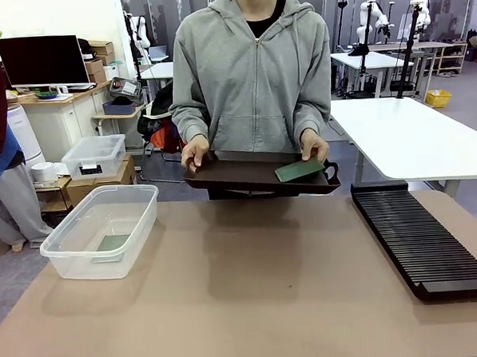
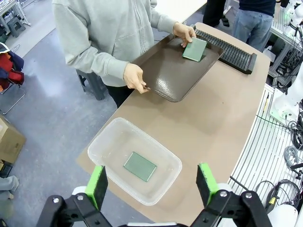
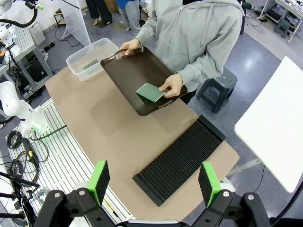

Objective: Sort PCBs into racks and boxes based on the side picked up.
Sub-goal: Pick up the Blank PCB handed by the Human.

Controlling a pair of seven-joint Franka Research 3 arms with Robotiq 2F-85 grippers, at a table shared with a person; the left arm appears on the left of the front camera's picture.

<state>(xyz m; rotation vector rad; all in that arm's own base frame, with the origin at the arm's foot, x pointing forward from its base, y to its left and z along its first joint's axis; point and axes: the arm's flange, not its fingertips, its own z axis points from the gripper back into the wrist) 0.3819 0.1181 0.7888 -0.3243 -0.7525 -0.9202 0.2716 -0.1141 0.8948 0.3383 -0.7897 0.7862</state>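
Left fingers (image 2: 97,187) spread, right fingers (image 3: 99,182) spread, PCB (image 1: 300,170) on tray (image 1: 238,172)

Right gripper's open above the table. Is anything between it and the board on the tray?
Nothing covers the board, but the person's hand grips the board itself by its edge. The right gripper hangs open, high above the table, with no other thing between it and the board.

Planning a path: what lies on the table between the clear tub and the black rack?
Bare tabletop between tub and rack, seen in the front view.
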